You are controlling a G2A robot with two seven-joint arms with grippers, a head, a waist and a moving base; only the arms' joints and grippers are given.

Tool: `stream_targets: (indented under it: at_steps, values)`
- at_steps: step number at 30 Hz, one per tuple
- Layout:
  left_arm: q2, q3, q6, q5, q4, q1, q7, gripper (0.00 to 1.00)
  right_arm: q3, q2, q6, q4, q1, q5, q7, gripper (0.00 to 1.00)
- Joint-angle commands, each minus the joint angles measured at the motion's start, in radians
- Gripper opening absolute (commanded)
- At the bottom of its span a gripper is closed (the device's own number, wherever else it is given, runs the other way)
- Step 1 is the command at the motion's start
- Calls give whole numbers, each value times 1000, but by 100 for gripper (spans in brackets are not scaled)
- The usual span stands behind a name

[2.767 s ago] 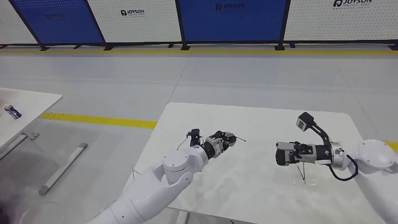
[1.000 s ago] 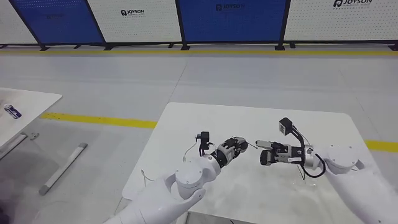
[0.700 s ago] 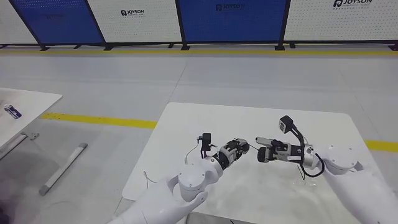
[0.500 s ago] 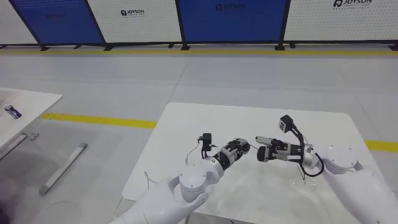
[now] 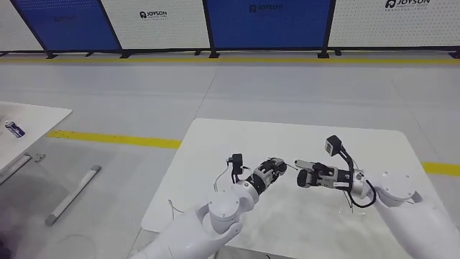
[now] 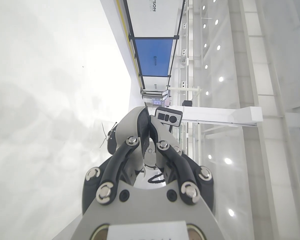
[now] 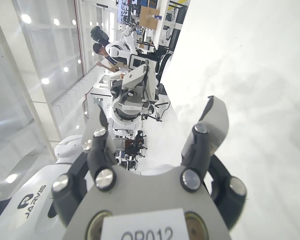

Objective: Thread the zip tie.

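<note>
The left gripper [image 6: 145,118] held the zip tie [image 5: 287,165] in shut jaws above the middle of the table [image 5: 230,140]. The thin strap's long axis ran across the table, its free end pointing at the right gripper [image 7: 156,106]. That gripper's jaws stood wide apart, near the tip.

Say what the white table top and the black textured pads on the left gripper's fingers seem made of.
White table top: smooth, faintly glossy board, perhaps laminate; soft reflections show. Black textured pads of the shut left gripper: matte, probably rubber, judging by the fine surface pattern.
</note>
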Motion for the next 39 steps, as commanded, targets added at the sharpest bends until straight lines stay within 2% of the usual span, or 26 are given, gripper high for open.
stream_targets:
  at_steps: [1,2,3,20,21,22,36,39]
  values:
    - [-3,-2,2,3,-1,1,-1,0,5,-1,2,-3,-4,2,4,12]
    - [-4,-3,3,4,-1,1,-2,0,8,-1,2,-3,-5,2,6,9]
    - [-6,-4,4,6,-2,2,-2,0,10,-2,3,-4,-6,2,8,0]
    - [-21,-25,13,73,-18,31,-33,0,30,-19,12,8,-10,-7,42,0]
    - [-22,-25,12,77,-18,32,-34,44,32,-20,9,9,-10,-4,52,0]
    - [-22,-25,12,77,-18,32,-34,100,34,-21,8,11,-10,-3,59,0]
    - [-22,-25,12,77,-18,32,-34,100,41,-22,18,20,-10,-5,65,0]
    - [-24,-37,-15,71,-9,36,-60,100,47,-22,22,-10,-29,0,64,0]
